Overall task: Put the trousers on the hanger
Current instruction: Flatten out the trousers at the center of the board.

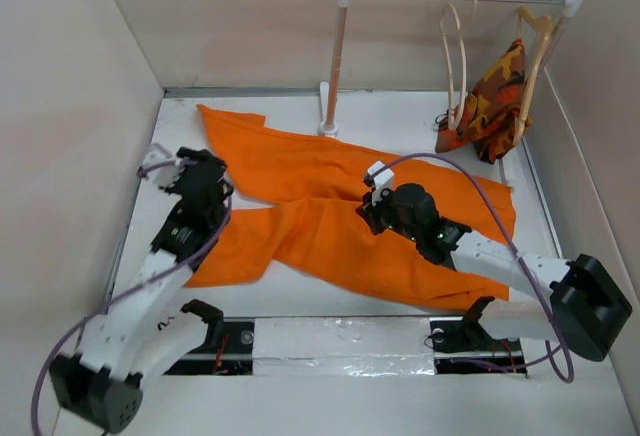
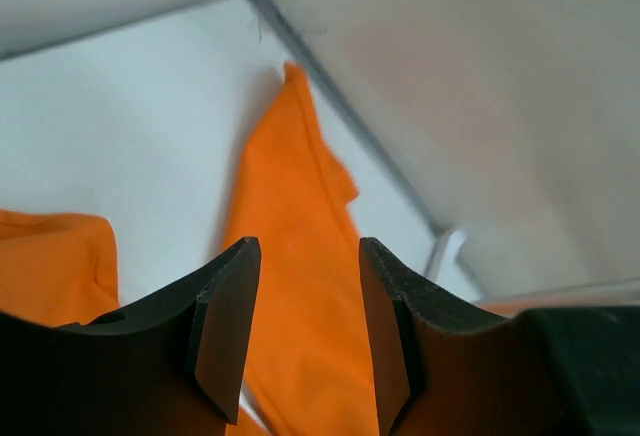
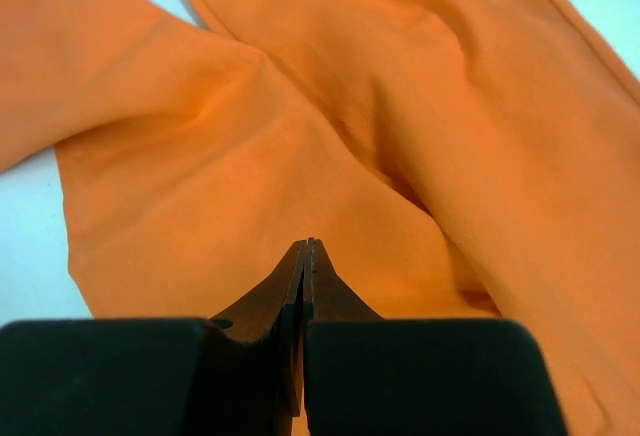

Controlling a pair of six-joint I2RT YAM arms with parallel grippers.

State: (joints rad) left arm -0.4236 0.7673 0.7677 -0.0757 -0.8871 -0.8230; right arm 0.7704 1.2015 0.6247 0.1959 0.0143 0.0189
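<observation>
From above, the two arm bases sit at the near edge of the white table [image 1: 400,121]. The left one is at 7 o'clock and the right one is at 5 o'clock. A strip of shiny tape [image 1: 340,341] runs between them at 6 o'clock.

The left claw [image 2: 305,256] is above the table at 9 o'clock. Its two black fingers are partly open and hold nothing. It points at the far left corner, where one trouser leg ends close to the wall.

The right claw [image 3: 308,251] is over the middle of the table, right above the trousers [image 1: 330,236]. Its fingers are pressed tight together. I cannot tell if the tips touch the cloth.

The trousers are bright orange and lie spread on the table. They reach from 10 o'clock to 4 o'clock, and one part sticks out toward 8 o'clock.

Farther back, at 1 o'clock, stands a small rack [image 1: 335,66] with a white bar on top. The hanger [image 1: 465,66] hangs from that bar. It is thin pale wood and is well apart from the trousers. Just beside it, at 2 o'clock, a second wooden hanger [image 1: 537,56] carries a camouflage cloth [image 1: 495,96].

Plain beige walls [image 1: 230,16] close in the table on the left, the far side and the right.
</observation>
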